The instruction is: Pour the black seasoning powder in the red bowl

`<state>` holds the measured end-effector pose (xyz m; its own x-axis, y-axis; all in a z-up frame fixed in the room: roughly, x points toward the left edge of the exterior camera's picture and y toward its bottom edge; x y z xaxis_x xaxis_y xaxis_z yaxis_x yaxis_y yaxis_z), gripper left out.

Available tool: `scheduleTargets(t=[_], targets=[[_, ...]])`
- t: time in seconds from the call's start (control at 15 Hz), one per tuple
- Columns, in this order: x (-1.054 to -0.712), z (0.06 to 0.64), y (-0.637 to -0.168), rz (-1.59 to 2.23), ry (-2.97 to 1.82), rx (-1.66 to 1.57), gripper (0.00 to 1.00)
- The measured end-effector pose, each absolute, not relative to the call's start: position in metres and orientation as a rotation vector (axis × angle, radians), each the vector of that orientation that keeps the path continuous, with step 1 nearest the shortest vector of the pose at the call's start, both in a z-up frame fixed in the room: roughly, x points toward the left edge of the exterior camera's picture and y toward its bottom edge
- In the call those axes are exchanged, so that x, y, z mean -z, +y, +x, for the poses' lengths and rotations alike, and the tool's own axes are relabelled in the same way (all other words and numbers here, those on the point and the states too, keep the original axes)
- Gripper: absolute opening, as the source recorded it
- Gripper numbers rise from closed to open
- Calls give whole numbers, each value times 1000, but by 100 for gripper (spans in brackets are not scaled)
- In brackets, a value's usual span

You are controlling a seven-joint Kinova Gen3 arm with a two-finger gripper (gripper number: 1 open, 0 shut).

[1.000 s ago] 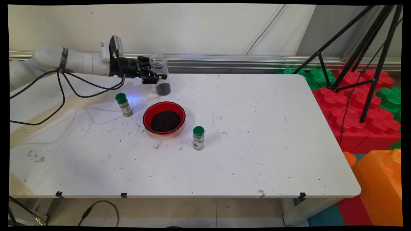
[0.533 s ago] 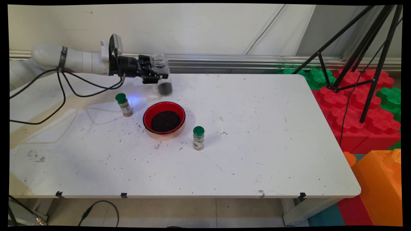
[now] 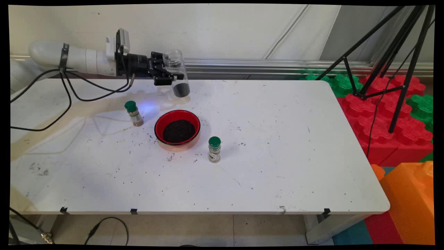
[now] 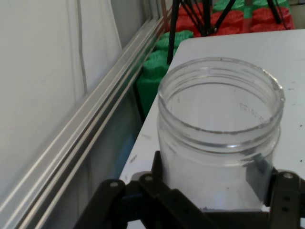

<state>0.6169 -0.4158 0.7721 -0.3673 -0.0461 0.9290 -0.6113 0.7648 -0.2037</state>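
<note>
Near: spice jar (image 3: 214,149), green cap, upright. Mid: red bowl (image 3: 177,129) w/ dark grains; 2nd spice jar (image 3: 133,113) left of it. Far: gripper (image 3: 169,74) clamped on clear jar (image 3: 177,73), lifted off table (image 3: 277,156), tilted slightly, probably to keep grains at bottom.

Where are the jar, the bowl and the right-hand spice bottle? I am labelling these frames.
jar (image 3: 176,71), main view, clear side wall.
bowl (image 3: 161,121), main view, red inner rim.
right-hand spice bottle (image 3: 214,153), main view, label.
</note>
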Motion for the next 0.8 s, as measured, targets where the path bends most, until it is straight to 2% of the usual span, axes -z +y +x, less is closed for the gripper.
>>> scheduleTargets(t=[0.8], targets=[[-805,603,-403,294,-1890,-760,0]])
